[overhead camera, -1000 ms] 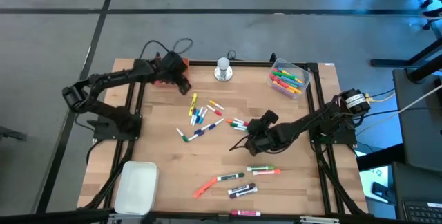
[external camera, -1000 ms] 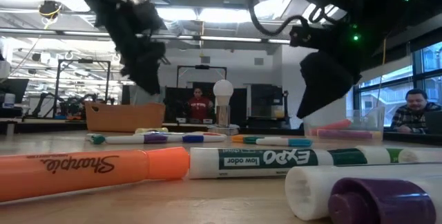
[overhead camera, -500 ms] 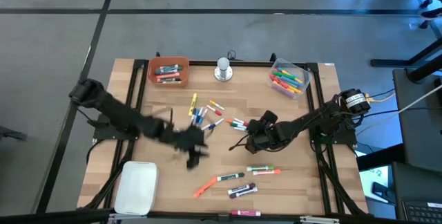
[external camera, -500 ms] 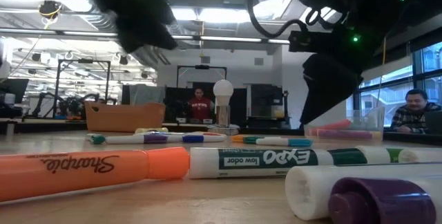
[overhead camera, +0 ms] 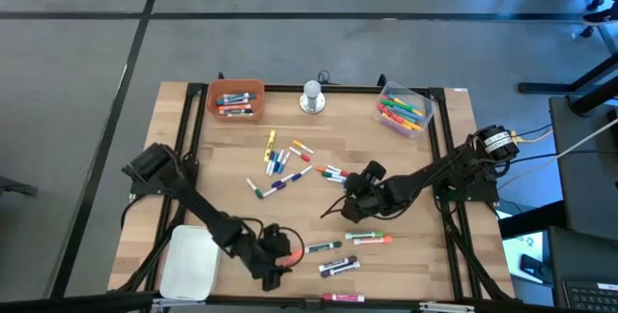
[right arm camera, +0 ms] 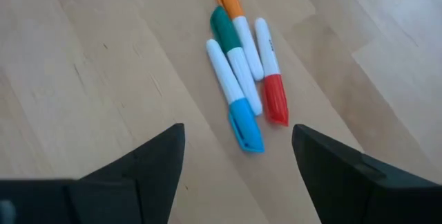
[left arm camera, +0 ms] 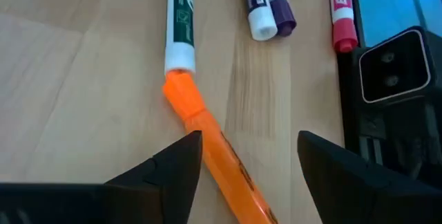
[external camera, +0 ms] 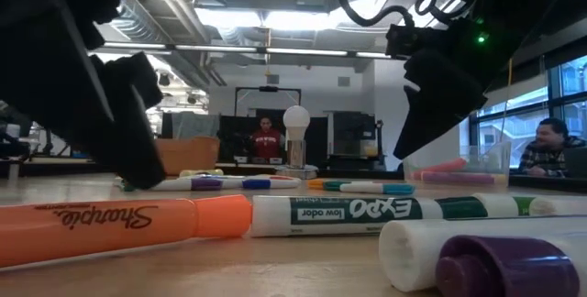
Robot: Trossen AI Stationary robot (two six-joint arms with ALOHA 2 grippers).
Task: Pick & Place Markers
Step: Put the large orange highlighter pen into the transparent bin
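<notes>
Left gripper (overhead camera: pixel 275 263) low at the table's (overhead camera: pixel 232 154) near edge, jaws wide astride the orange marker (left arm camera: pixel 207 131), right gripper (overhead camera: pixel 354 189) mid-table, jaws wide over four markers (right arm camera: pixel 243 89) lying together

My high camera looks straight down on the whole table (overhead camera: pixel 406 255). My low camera sits at table level, very near an orange marker (external camera: pixel 119 225). My left wrist camera sees this same marker closely.

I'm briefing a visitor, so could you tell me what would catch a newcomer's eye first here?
Coloured markers lie strewn across the wooden table. The left gripper hangs open over an orange marker near the front edge. The right gripper, also open, hovers at mid-table above a small marker cluster.
</notes>
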